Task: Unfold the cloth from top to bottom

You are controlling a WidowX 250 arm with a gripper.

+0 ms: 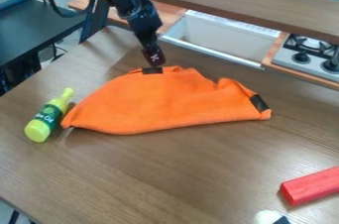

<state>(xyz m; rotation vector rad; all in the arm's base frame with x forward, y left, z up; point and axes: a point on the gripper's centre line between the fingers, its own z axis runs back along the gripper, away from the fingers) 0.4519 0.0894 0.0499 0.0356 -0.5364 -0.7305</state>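
An orange cloth [159, 101] lies folded on the wooden table, its long, fairly straight fold toward the front and its uneven edges at the back. Black patches mark its top edge and its right corner. The gripper [155, 64] hangs from the upper left, its tip right at the black patch on the cloth's top edge. Whether the tip touches or holds the fabric cannot be made out.
Left of the cloth, close to its left corner, lies a yellow-green bottle [46, 119]. A red block [311, 186] and a white round object [267, 217] are at the lower right. Behind the table [165, 173] are a white sink [222, 37] and a stove [308, 54].
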